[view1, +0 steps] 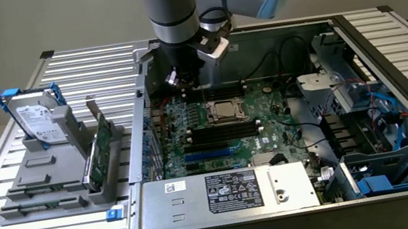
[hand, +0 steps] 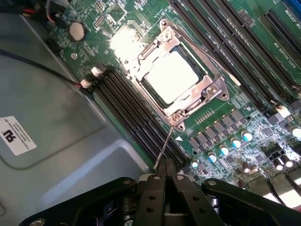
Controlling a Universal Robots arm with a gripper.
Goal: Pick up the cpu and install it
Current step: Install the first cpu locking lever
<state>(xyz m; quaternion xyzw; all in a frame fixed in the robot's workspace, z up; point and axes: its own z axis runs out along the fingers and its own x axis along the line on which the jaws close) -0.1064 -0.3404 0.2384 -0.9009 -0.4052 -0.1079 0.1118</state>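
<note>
The cpu (hand: 170,77) lies flat in its socket on the green motherboard (hand: 244,66), its silvery top bright under the light and framed by the metal load plate (hand: 207,92). In the exterior view the cpu (view1: 226,110) sits mid-board inside the open computer case (view1: 400,86). My gripper (hand: 167,169) is shut, its black fingers pressed together just short of the socket's corner. A thin metal socket lever (hand: 164,146) runs from that corner to my fingertips; whether it is pinched or only touched I cannot tell. From outside, the gripper (view1: 180,82) hangs over the board's far part, toward the exterior view's left.
Black memory slots (hand: 131,117) flank the socket. A power supply (view1: 226,192) fills the case's near side, with cables and a drive cage (view1: 351,94) toward the exterior view's right. Outside the case, a hard drive (view1: 37,122) and a green card (view1: 97,152) stand in a grey holder.
</note>
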